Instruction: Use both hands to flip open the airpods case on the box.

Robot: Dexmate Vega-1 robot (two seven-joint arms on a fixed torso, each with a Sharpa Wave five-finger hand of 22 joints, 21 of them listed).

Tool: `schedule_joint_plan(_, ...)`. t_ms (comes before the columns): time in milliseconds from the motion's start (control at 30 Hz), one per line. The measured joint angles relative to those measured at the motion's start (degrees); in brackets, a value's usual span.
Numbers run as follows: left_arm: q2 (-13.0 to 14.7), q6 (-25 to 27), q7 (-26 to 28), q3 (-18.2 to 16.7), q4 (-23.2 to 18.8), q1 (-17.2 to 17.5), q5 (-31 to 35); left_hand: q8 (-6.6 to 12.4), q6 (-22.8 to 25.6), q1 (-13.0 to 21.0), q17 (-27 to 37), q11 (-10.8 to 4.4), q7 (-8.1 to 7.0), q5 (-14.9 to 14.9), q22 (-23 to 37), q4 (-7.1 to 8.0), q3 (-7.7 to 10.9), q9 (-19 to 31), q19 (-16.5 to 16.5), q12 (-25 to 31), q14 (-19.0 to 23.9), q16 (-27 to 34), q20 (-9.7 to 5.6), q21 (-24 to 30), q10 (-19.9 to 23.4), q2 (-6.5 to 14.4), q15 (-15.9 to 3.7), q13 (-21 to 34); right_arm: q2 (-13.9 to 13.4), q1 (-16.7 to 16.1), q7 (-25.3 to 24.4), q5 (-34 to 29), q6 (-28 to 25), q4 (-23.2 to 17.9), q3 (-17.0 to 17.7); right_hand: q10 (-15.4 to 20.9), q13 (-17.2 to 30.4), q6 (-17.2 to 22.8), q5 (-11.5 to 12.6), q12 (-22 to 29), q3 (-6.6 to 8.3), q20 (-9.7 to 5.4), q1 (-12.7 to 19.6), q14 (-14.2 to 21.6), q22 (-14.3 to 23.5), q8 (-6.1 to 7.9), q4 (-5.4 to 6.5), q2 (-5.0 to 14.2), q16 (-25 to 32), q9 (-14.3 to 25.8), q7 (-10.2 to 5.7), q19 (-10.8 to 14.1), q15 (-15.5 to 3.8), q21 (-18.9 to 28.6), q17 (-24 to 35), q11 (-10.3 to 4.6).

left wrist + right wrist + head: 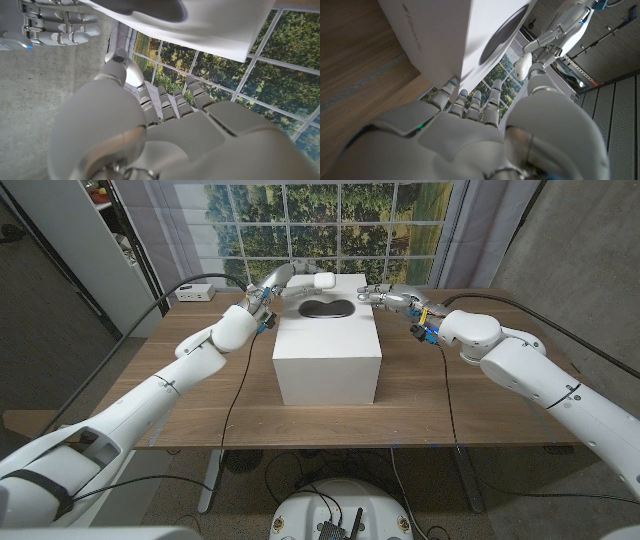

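Above the box (327,350), near the middle of its far edge, the case (322,279) is being touched by the left hand (271,283) (a firm hold cannot be told). Beside the box's far right corner, the right hand (387,298) is being held with fingers apart, gripping nothing.

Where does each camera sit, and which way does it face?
Head view: on the robot's head, looking down at the wooden table, the white rectangular box, both arms and the small white airpods case.
Left wrist view: along the back of the left hand toward the window beyond the box.
Right wrist view: along the right hand beside the box.
Shared: every view shows the box; each wrist view shows the opposite hand.
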Motion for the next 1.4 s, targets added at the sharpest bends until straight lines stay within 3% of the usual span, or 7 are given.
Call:
schedule_joint_plan(233,0.76,-0.17,0.01,-0.67,-2.25,1.2,1.19,0.01,0.67,0.3,0.0,0.0,-0.06,0.0,0.0,0.0,-0.48,0.0,0.0,0.0,0.0,-0.22,0.0,0.0,0.0,-0.27,0.0,0.0,0.34,1.82,-1.3,-1.73,-2.69,-1.09,-1.27,0.0,-0.27,1.78,0.0,0.0,0.0,0.59,0.3,-0.1,0.12,0.31,0.0,-0.3,0.0,0.0,1.78,0.37,0.71,0.0,0.0,0.0)
schedule_joint_plan(533,1.36,-0.5,0.34,-1.3,-4.15,2.15,2.89,0.01,0.67,0.83,0.0,0.0,-0.06,-0.11,0.16,0.17,-0.8,0.01,0.0,0.0,0.0,-0.22,0.0,0.0,0.0,-0.08,0.0,0.01,-0.94,4.41,-2.61,-4.19,-9.18,-5.54,-2.44,-0.45,-0.27,2.62,0.0,0.0,-0.47,1.05,0.53,-1.15,0.31,0.44,0.0,-0.53,-0.39,-0.01,2.18,-0.36,1.71,-0.15,0.01,0.05)
schedule_joint_plan(933,0.72,-2.01,0.6,-1.4,-4.65,2.49,4.2,0.01,0.68,0.78,0.0,0.0,-0.06,-0.21,0.16,0.08,-1.18,0.0,0.0,0.0,-0.01,-0.44,0.0,0.0,0.0,-0.04,0.0,0.01,-2.52,7.59,-3.94,-5.58,-18.74,-11.49,-3.04,0.32,-0.26,5.12,0.0,0.0,-0.71,1.19,0.53,-0.4,0.14,0.3,0.23,-0.53,-0.04,-0.16,4.32,-0.65,-1.69,-0.15,0.17,-1.33)
schedule_joint_plan(1033,0.25,-2.52,0.84,-1.4,-4.51,2.53,4.38,0.01,0.68,0.78,0.0,0.0,-0.06,-0.22,0.16,0.25,-1.35,0.01,0.02,0.0,-0.01,-0.44,-0.02,0.0,0.0,-0.04,0.0,0.01,-2.74,8.09,-4.25,-5.58,-20.64,-12.33,-3.04,0.6,-0.17,3.85,0.0,0.0,-1.03,0.11,0.45,2.24,0.2,-0.78,0.56,-0.46,1.58,-0.15,1.76,0.47,-1.91,0.3,1.06,-1.61)
schedule_joint_plan(1100,0.06,-2.86,0.95,-1.38,-4.38,2.57,4.46,0.01,0.68,0.78,0.0,0.0,-0.06,-0.22,0.15,0.32,-1.42,0.01,0.23,0.0,-0.01,-0.44,-0.23,0.0,0.0,-0.04,0.0,0.01,-2.84,8.32,-4.57,-5.51,-21.89,-12.83,-3.03,0.98,0.19,2.67,0.0,0.36,-1.03,-0.49,0.3,4.76,0.29,-1.58,0.56,0.5,3.16,-0.15,-0.88,2.23,-1.93,0.99,2.14,-1.98)
schedule_joint_plan(1200,-0.33,-3.31,1.16,-1.35,-4.19,2.66,4.47,0.01,0.7,0.79,0.01,0.01,-0.09,-0.22,0.15,0.16,-1.73,0.01,0.23,0.0,0.2,-0.44,-0.23,0.0,0.0,-0.04,0.21,0.01,-3.0,8.48,-4.99,-5.13,-23.27,-13.47,-2.81,2.74,1.27,0.76,0.0,1.54,-1.03,-1.7,0.26,8.65,0.76,-2.44,0.56,1.04,6.26,-0.03,-2.98,5.42,-2.01,2.15,4.55,-2.77)
schedule_joint_plan(1400,-1.03,-3.96,1.43,-1.35,-3.95,2.84,4.21,0.01,1.11,1.04,0.01,0.01,-0.06,-0.22,0.15,0.31,-1.9,0.0,0.41,-0.26,0.2,-0.44,-0.4,0.0,0.0,0.2,0.21,0.01,-3.19,8.53,-5.81,-4.21,-25.06,-14.31,-2.12,9.34,7.11,-0.65,-0.43,7.49,-2.71,-5.39,0.94,17.85,2.99,-2.85,-0.02,1.18,16.69,0.0,-3.93,14.4,-2.21,7.01,14.3,-3.66)
